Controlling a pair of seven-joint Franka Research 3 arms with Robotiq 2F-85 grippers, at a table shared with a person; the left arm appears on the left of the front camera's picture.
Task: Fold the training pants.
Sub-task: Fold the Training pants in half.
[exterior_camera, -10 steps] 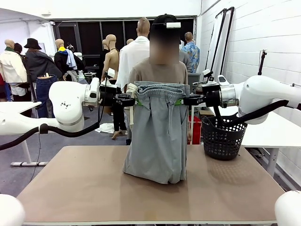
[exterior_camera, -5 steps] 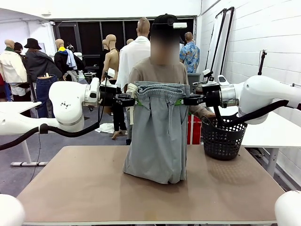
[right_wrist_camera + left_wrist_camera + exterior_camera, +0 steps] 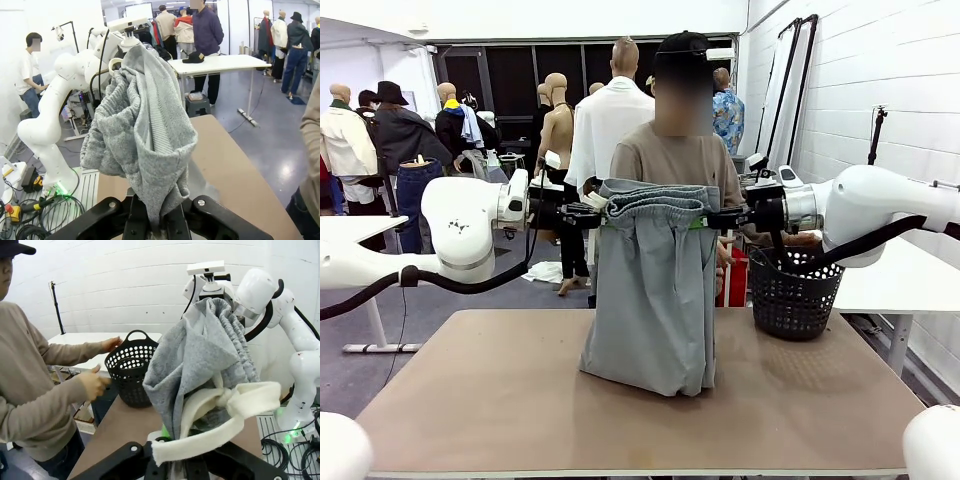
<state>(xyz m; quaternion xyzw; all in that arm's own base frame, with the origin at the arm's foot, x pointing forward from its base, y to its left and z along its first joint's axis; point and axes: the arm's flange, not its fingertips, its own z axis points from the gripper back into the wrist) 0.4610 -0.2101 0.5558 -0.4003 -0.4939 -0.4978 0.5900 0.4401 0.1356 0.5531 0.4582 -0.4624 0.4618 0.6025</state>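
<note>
left claw point(image 3: 592, 213) pinching one waistband end of training pants point(image 3: 652, 300) | right claw point(image 3: 713, 217) pinching the other end | pants hanging stretched between both claws, lower hem resting bunched on bench point(image 3: 470, 400) below | black basket point(image 3: 794, 292) sitting below right claw, person's hands point(image 3: 94, 383) hovering near it

Matt grey jersey training pants point(image 3: 653, 290)

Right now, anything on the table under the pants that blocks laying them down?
Nothing visible. The training pants hang from both end effectors, hem touching bare table. The black basket sits off to the right side.
</note>
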